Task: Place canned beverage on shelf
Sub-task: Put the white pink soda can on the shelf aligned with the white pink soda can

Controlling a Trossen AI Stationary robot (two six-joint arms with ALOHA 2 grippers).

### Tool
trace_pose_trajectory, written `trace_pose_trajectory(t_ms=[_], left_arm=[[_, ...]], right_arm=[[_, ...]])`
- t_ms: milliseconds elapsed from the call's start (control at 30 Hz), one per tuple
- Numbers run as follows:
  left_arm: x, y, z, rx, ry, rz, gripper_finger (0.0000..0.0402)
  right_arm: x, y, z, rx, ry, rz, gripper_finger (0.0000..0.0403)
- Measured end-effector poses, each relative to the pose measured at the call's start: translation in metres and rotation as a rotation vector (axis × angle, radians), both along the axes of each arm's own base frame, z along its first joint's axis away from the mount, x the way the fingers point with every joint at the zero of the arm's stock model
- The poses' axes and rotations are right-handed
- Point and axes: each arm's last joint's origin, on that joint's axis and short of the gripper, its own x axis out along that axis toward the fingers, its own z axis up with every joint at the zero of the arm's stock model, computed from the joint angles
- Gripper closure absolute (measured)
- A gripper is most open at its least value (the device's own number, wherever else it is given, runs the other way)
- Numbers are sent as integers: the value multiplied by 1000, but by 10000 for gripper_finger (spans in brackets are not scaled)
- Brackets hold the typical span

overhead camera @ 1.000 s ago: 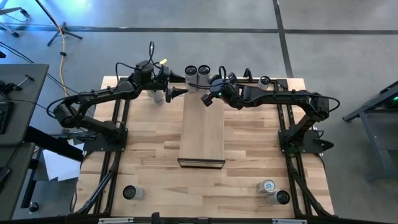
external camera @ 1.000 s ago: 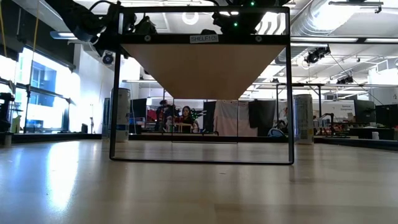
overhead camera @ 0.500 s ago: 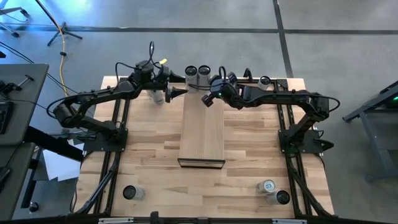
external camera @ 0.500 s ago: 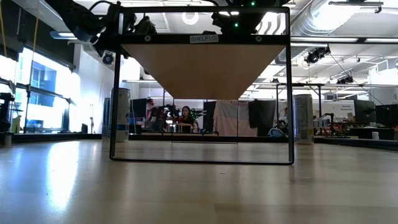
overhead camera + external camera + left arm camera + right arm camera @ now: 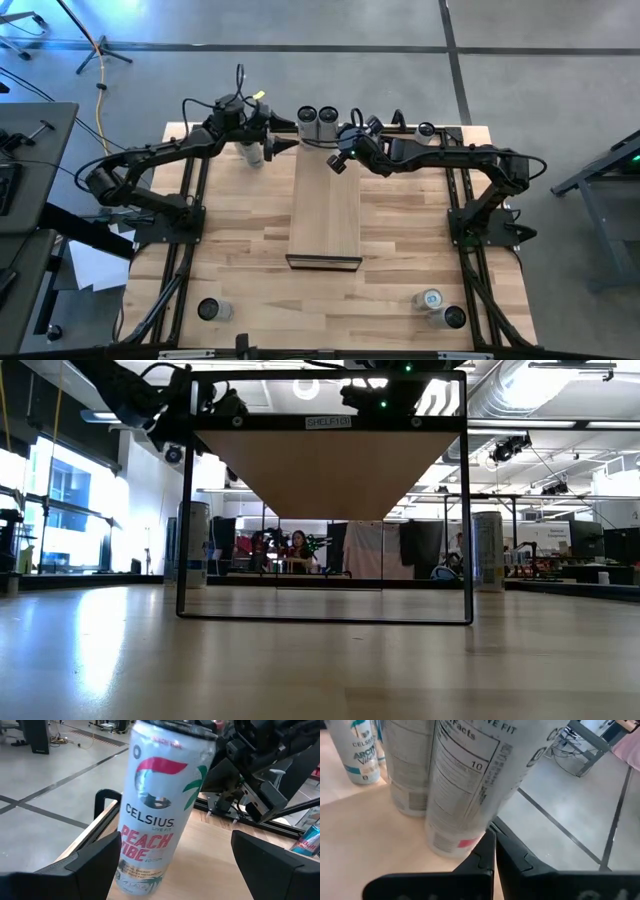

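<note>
Fingers wide around Celsius can.

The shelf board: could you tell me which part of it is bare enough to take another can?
The shelf is bare from the right gripper down to its near short edge. Its far end is crowded: two cans stand there, with both grippers close by.
</note>
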Motion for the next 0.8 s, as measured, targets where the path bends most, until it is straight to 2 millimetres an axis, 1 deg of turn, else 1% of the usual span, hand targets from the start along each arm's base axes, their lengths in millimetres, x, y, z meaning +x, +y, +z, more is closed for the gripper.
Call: trace_pose_trajectory(t_ms=[133, 267, 333, 467, 567, 667, 733, 800], left_arm=[[-12, 1, 10, 19, -11, 32, 55], [-26, -1, 24, 45, -41, 66, 55], [-31, -4, 30, 60, -54, 76, 55], [-37, -10, 40, 59, -89, 82, 55], [-40, -15, 47, 19, -121, 74, 55], [-44, -22, 55, -14, -157, 29, 55], [-48, -28, 61, -17, -181, 7, 55], [-50, -35, 68, -5, -206, -8, 55]], right_arm=[[-12, -2, 8, 7, 28, -13, 403], [-29, -7, 21, 23, 34, -25, 403], [-37, -10, 29, 29, 8, -27, 403], [-49, -18, 44, 67, -44, 55, 403], [-63, -23, 63, 79, -140, 110, 403], [-82, -20, 90, 31, -258, 131, 403], [-95, -15, 109, -10, -334, 143, 403], [-103, -12, 130, -36, -410, 160, 403]])
